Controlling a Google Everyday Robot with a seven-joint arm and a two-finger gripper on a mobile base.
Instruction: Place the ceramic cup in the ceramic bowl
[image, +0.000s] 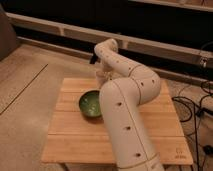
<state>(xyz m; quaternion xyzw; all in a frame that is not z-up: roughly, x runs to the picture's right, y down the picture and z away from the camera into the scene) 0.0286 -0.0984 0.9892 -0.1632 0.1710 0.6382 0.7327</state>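
The ceramic bowl (90, 104), green and glossy inside, sits on the wooden table (75, 135), left of centre. My white arm rises from the front, bends at the right and reaches back to the table's far edge. The gripper (100, 69) hangs there, behind and slightly right of the bowl and above the table. A small pale shape (103, 76) right under the gripper looks like the ceramic cup. I cannot tell whether it is held or standing on the table. The arm covers the bowl's right rim.
The table is a small slatted wooden one on a pale floor. A dark wall with a light ledge (165, 47) runs behind it. Cables (200, 107) lie on the floor at the right.
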